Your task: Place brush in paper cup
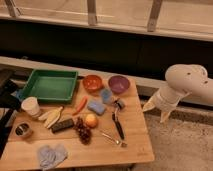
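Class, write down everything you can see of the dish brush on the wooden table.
The brush is long and slim, with a black handle and a small pale head. It lies flat on the wooden table, right of centre, head towards the purple bowl, handle towards the near edge. A thin silvery utensil lies by its handle end; contact is unclear. Nothing holds it: the claw hangs open beyond the table's right edge.

My gripper hangs right of the table, jaws apart; brush lies mid-table, paper cup far left.
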You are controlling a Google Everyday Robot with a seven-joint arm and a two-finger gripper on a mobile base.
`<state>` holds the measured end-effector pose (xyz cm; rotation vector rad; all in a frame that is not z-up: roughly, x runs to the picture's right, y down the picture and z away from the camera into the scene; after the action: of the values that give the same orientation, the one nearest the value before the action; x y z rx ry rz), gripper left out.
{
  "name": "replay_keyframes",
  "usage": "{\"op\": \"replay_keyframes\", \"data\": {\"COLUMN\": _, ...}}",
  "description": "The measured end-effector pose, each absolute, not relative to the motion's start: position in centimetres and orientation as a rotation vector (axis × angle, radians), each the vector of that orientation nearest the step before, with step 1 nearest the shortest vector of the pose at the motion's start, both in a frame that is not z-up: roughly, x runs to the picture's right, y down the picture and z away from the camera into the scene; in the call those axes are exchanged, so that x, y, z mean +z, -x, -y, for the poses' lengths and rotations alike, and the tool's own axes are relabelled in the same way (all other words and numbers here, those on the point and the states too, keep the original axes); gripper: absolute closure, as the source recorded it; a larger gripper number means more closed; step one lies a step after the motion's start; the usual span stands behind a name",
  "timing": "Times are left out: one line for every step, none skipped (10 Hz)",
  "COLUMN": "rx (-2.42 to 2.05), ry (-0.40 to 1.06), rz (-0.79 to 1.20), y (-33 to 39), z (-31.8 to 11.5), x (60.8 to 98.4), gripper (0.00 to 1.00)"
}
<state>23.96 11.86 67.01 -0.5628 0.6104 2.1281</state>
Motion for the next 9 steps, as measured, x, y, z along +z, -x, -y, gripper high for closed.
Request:
{"op": "replay_keyframes", "data": {"rx": 2.128, "ry": 0.563, "rz": -0.610, "y": -24.0, "z": -11.9, "x": 67.0, "gripper": 0.35}}
{"op": "replay_keyframes", "data": {"rx": 2.128, "ry": 0.563, "rz": -0.610, "y": -24.0, "z": -11.9, "x": 67.0, "gripper": 0.35}}
{"op": "replay_keyframes", "data": {"rx": 2.128, "ry": 0.563, "rz": -0.610, "y": -24.0, "z": -11.9, "x": 67.0, "gripper": 0.35}}
{"op": "replay_keyframes", "data": {"rx": 2.128, "ry": 0.563, "rz": -0.610, "y": -24.0, "z": -11.9, "x": 67.0, "gripper": 0.35}}
{"op": "replay_keyframes", "data": {"rx": 2.128, "ry": 0.563, "rz": -0.610, "y": -24.0, "z": -11.9, "x": 67.0, "gripper": 0.35}}
{"op": "replay_keyframes", "data": {"rx": 2.128, "ry": 0.560, "rz": -0.608, "y": -24.0, "z": -11.8, "x": 67.0, "gripper": 0.35}}
{"op": "replay_keyframes", "data": {"rx": 2.124, "ry": 0.556, "rz": -0.608, "y": -24.0, "z": -11.9, "x": 67.0, "gripper": 0.35}}
{"op": "replay_keyframes", "data": {"rx": 2.101, "ry": 0.554, "rz": -0.606, "y": -23.8, "z": -12.0, "x": 67.2, "gripper": 0.35}}
{"op": "replay_keyframes", "data": {"rx": 2.070, "ry": 0.560, "rz": -0.601, "y": -22.9, "z": -11.9, "x": 67.6, "gripper": 0.35}}
